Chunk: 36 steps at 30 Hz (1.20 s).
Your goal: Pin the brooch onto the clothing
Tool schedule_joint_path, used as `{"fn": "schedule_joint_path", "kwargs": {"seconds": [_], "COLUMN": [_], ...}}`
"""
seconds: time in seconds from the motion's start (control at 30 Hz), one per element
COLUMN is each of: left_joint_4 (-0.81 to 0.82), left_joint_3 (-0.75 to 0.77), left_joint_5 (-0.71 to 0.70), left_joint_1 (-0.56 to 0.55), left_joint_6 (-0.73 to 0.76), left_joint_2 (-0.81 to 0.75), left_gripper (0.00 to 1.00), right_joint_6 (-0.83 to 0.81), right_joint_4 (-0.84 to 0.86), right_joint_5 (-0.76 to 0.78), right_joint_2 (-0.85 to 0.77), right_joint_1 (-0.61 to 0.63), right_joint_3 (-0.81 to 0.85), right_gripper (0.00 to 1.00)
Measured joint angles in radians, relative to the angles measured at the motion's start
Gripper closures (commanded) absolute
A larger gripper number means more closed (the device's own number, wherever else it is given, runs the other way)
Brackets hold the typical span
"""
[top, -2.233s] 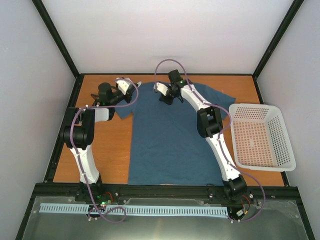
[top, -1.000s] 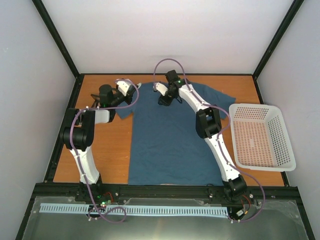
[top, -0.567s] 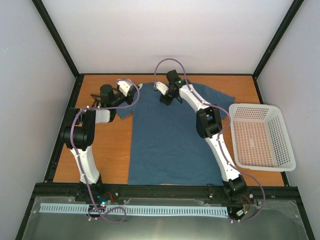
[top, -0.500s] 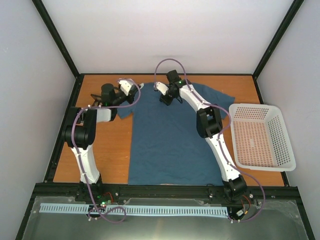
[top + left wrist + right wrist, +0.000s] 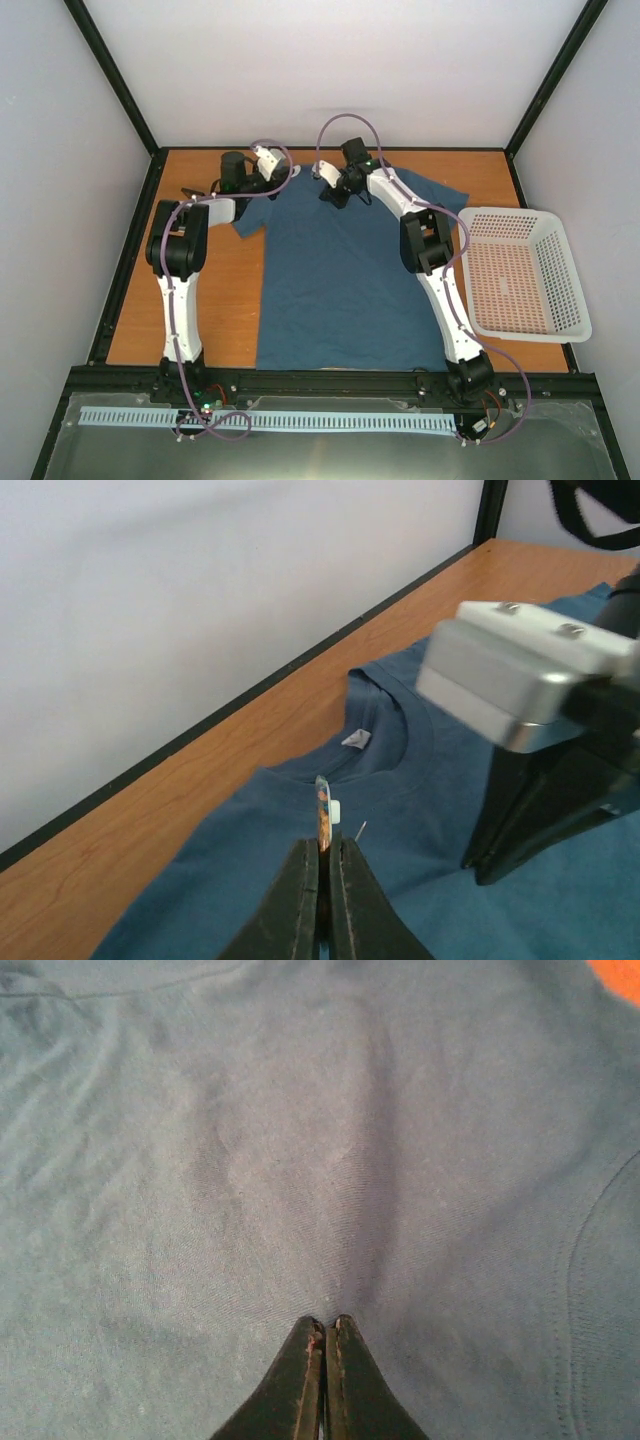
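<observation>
The clothing (image 5: 340, 290), a dark teal T-shirt, lies flat on the table with its collar (image 5: 415, 715) toward the back wall. My left gripper (image 5: 325, 855) is shut on the brooch (image 5: 322, 805), a thin disc seen edge-on that sticks up from the tips, its white clasp and bare pin facing right. It hovers over the shirt's shoulder area, just short of the collar. My right gripper (image 5: 325, 1322) is shut on a pinch of the shirt fabric (image 5: 330, 1160), and a raised fold runs away from its tips. In the top view the left gripper (image 5: 282, 183) and right gripper (image 5: 335, 195) flank the collar.
A white mesh basket (image 5: 575, 290) stands at the table's right edge. A small black angular holder (image 5: 190, 193) sits at the back left, beside the left arm. The right gripper's housing (image 5: 520, 680) looms close on the right of the left wrist view.
The left arm has moved slightly right and down beside the collar, carrying the brooch. The right gripper has closed on the fabric.
</observation>
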Motion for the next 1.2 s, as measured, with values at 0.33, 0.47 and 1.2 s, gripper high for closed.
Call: {"fn": "schedule_joint_path", "kwargs": {"seconds": [0.33,0.47,1.2], "left_joint_4": [-0.135,-0.132,-0.061], "left_joint_3": [0.083,0.062,0.058], "left_joint_5": [-0.059,-0.077,-0.115], "left_joint_1": [-0.06,-0.079,-0.083], "left_joint_6": [0.176,0.257,0.5], "left_joint_2": [0.029,0.032,0.092], "left_gripper": [0.99,0.99,0.99], "right_joint_6": [-0.02,-0.005,0.039], "right_joint_4": [0.034,0.078,0.168], "right_joint_5": [-0.044,-0.043,-0.12], "right_joint_2": [-0.042,-0.069,-0.085], "right_joint_1": [-0.006,-0.006,-0.023], "right_joint_3": [-0.037,-0.088,-0.135], "right_gripper": [0.97,0.98,0.97]}}
